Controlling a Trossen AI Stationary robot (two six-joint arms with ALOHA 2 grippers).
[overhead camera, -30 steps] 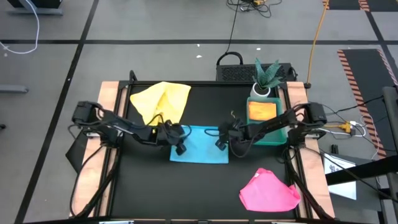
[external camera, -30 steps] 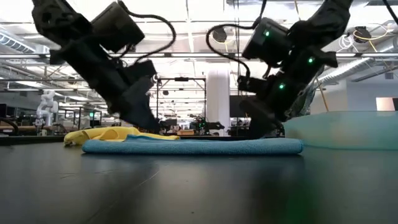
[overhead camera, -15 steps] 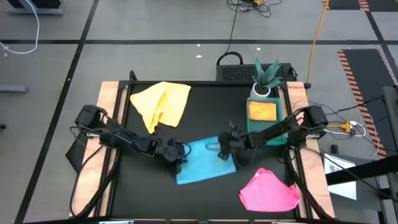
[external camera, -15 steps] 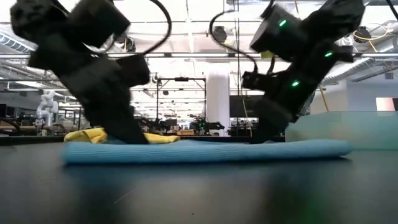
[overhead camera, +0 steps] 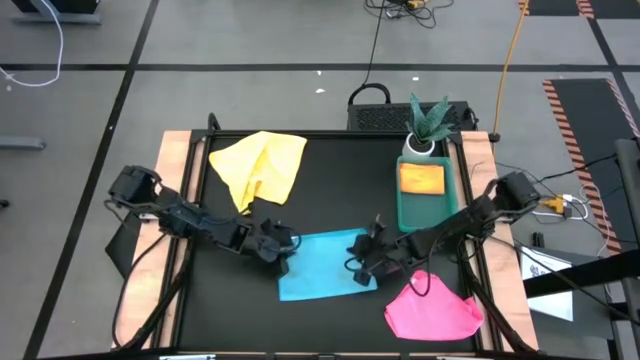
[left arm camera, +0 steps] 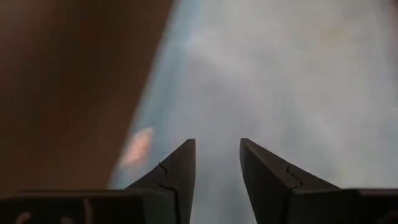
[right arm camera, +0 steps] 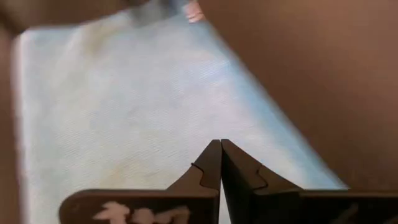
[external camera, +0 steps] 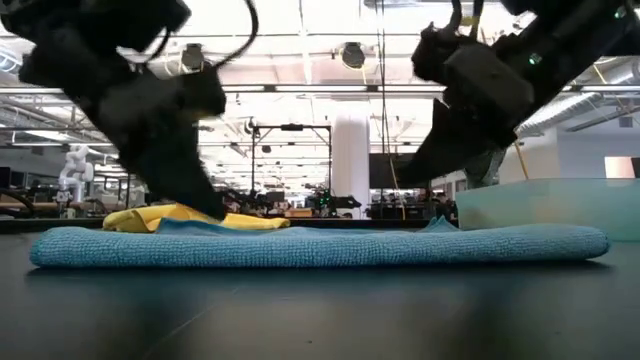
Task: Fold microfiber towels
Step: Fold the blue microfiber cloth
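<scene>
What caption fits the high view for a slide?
Both pincers, left and right, sit at the light blue towel mid-table; yellow towel and pink towel wait.

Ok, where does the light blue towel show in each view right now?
High: light blue towel lies low of centre, between both pincers.
Low: a flat band across the table, in front of the yellow towel.
Left wrist: fills the middle and right.
Right wrist: beyond the shut fingers.
Shared landmark: the yellow towel.
</scene>
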